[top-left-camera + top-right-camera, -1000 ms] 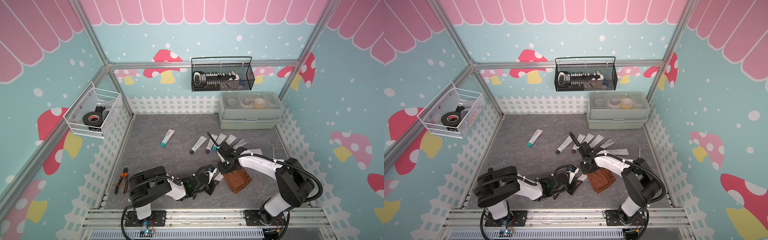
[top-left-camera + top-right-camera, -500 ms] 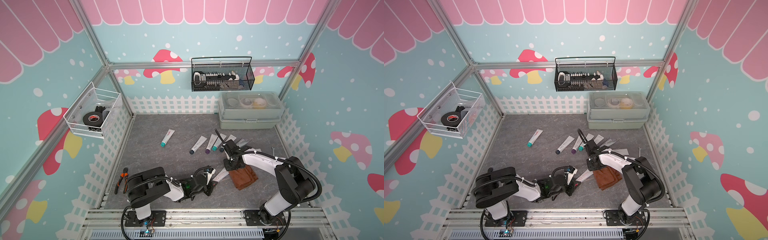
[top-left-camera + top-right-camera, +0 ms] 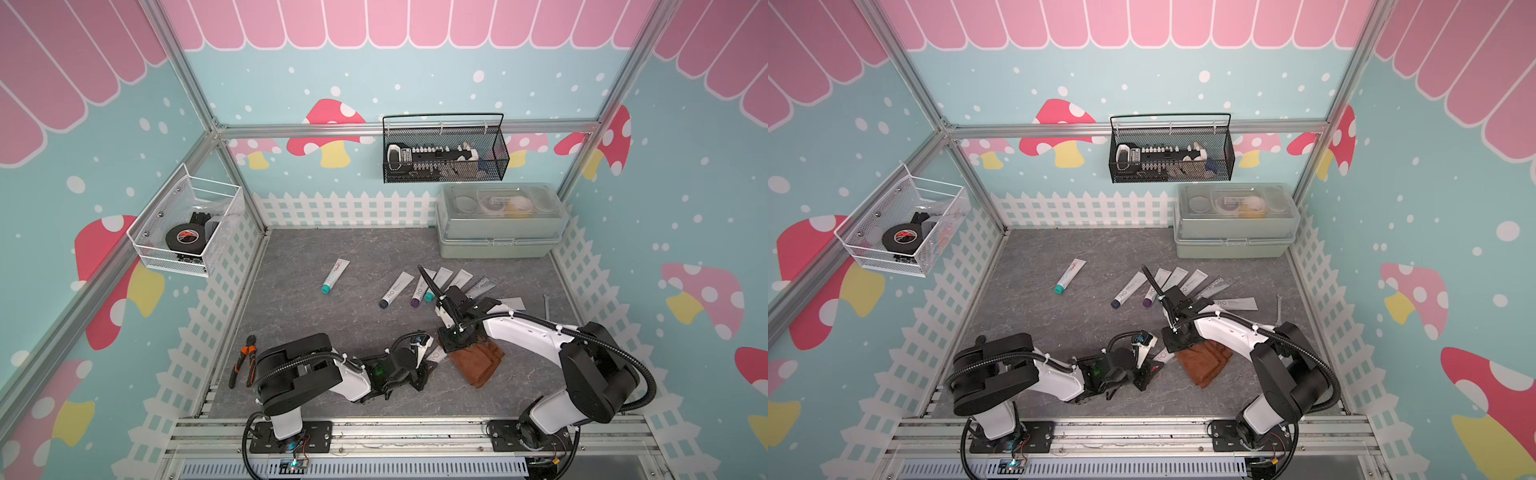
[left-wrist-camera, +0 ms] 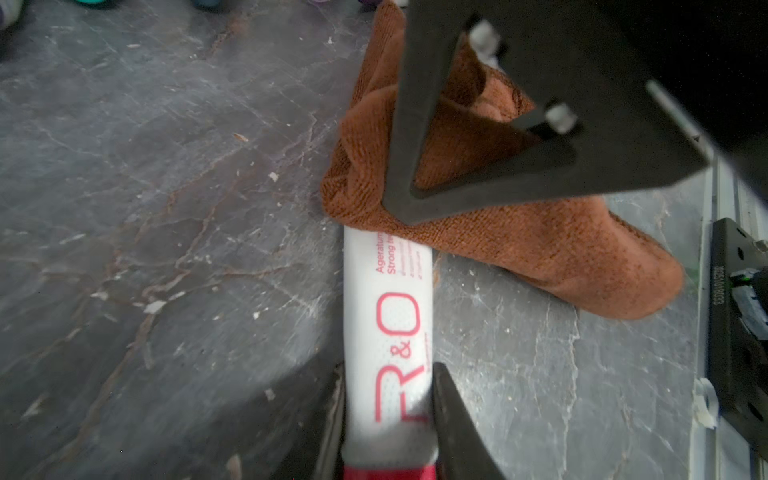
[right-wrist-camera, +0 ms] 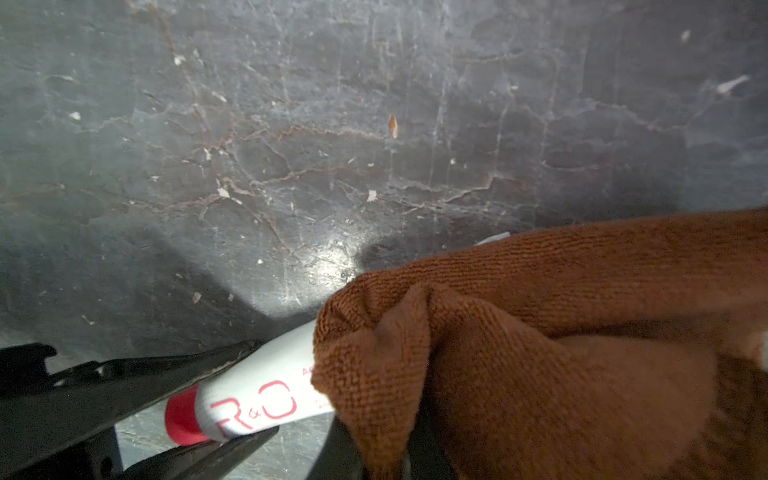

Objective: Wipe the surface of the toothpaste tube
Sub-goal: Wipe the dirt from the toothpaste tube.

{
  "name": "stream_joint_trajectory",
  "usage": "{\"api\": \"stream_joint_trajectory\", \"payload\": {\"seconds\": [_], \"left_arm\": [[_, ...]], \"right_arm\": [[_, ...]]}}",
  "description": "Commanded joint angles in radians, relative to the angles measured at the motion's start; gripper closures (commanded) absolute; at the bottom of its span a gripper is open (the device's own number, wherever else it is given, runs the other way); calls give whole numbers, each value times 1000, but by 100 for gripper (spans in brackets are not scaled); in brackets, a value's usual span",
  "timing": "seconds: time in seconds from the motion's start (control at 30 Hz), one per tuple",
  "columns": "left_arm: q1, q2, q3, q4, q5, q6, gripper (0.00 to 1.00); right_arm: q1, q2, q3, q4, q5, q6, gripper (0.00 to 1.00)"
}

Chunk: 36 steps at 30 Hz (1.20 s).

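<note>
The left claw (image 4: 388,386) is nearly closed, its two dark fingers pinching the toothpaste tube (image 4: 386,316) from both sides just above the red cap. The tube is white with red "R&O" lettering and lies flat on the bench (image 3: 311,324), near the front edge and between the two arms. The left arm reaches low across the bench towards it.

The right claw (image 3: 456,347) is closed on a bunched edge of the cloth (image 4: 519,249), a rust-brown microfibre piece. In the left wrist view one black finger presses down into the gathered fabric. The cloth covers the end of the tube away from the cap, touching it, while the lettered middle and the cap end show. The rest of the cloth lies folded on the bench beside the tube, on the right arm's side.

Farther back, behind the right wrist, a row of tubes (image 3: 397,288) lies fanned out on the bench, with dark, purple and teal caps. A teal-capped tube (image 3: 334,276) lies apart from them, towards the left side. Pliers (image 3: 248,353) with orange handles rest at the left front edge, beside the left arm's base. In the far right corner stands a grey-green lidded box (image 3: 498,245). A black wire basket (image 3: 444,174) hangs on the back wall above it. A white wire basket (image 3: 172,259) on the left wall holds a roll of black tape (image 3: 185,239).
</note>
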Motion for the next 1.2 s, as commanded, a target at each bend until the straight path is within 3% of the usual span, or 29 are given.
{"api": "stream_joint_trajectory", "payload": {"seconds": [0.0,0.27,0.37,0.6,0.83,1.0,1.17], "left_arm": [[2,28,-64,-218,-35,-36,74],[2,19,-87,-201,-45,-44,74],[2,23,-85,-200,-43,-44,74],[3,51,-48,-222,-35,-32,74],[3,50,-23,-251,-34,-24,74],[3,44,-20,-262,-30,-26,74],[2,19,-33,-265,-35,-28,74]], "right_arm": [[-45,108,-35,-45,160,-4,93],[-113,127,-19,-71,287,-12,93],[-119,114,-17,-73,282,-12,93],[-68,-11,-4,-70,65,-23,93],[7,-59,6,-59,-64,-6,92],[8,33,-4,-42,2,-18,92],[-20,142,20,-67,159,-20,95]]}}
